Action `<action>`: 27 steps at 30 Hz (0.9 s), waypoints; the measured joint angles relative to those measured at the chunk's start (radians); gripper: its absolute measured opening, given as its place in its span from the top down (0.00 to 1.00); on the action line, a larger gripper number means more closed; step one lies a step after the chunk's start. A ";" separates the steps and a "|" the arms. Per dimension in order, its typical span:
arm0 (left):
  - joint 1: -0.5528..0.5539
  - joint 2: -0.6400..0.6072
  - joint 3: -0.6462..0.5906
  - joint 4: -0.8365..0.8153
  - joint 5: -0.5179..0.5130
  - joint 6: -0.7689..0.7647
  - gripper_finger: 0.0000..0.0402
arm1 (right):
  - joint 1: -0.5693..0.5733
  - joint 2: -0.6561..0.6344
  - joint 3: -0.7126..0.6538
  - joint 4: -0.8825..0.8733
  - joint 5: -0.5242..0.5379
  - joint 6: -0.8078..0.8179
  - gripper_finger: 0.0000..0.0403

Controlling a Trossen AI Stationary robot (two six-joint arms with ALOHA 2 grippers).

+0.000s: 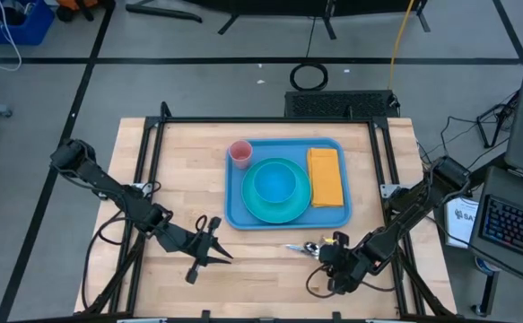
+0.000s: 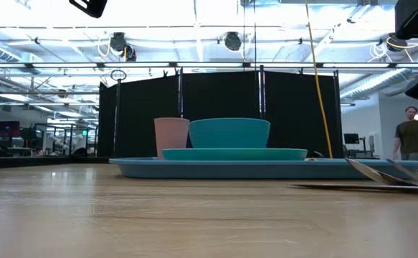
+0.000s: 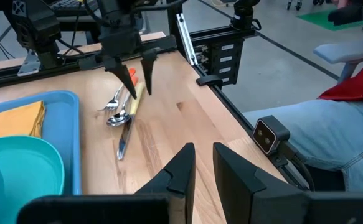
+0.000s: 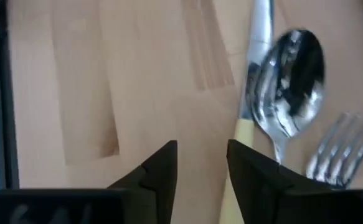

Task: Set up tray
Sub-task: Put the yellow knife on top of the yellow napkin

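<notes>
Blue tray [image 1: 235, 208] sits centre of the wooden table [image 1: 180, 161], holding a turquoise plate [image 1: 254, 208] with a bowl [image 1: 273, 183], a pink cup [image 1: 240, 152] at its upper left, and a folded orange napkin [image 1: 326, 176] on its right. Right gripper [image 1: 324, 252], lower right of centre, fingers apart, holds nothing, over knife [image 3: 126, 127], spoon [image 4: 290, 74] and fork [image 4: 334, 146] lying below the tray. Left gripper [image 1: 209, 244], lower left of centre, fingers narrowly parted, empty.

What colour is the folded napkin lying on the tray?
Orange-yellow. The napkin lies at the right end of the blue tray, clearest in the high view.
</notes>
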 joint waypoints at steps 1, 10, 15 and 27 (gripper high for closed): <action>0.000 0.000 0.000 0.000 0.000 0.000 0.84 | 0.004 0.000 0.000 -0.023 0.000 0.033 0.69; 0.000 0.000 0.000 -0.007 0.000 -0.001 0.84 | 0.047 0.010 -0.034 -0.061 -0.026 0.197 0.69; 0.000 0.000 0.000 -0.006 0.000 -0.002 0.84 | 0.051 0.012 -0.068 -0.047 -0.063 0.246 0.69; 0.000 0.000 0.000 -0.005 0.000 -0.002 0.84 | 0.049 0.005 -0.142 0.056 -0.088 0.269 0.76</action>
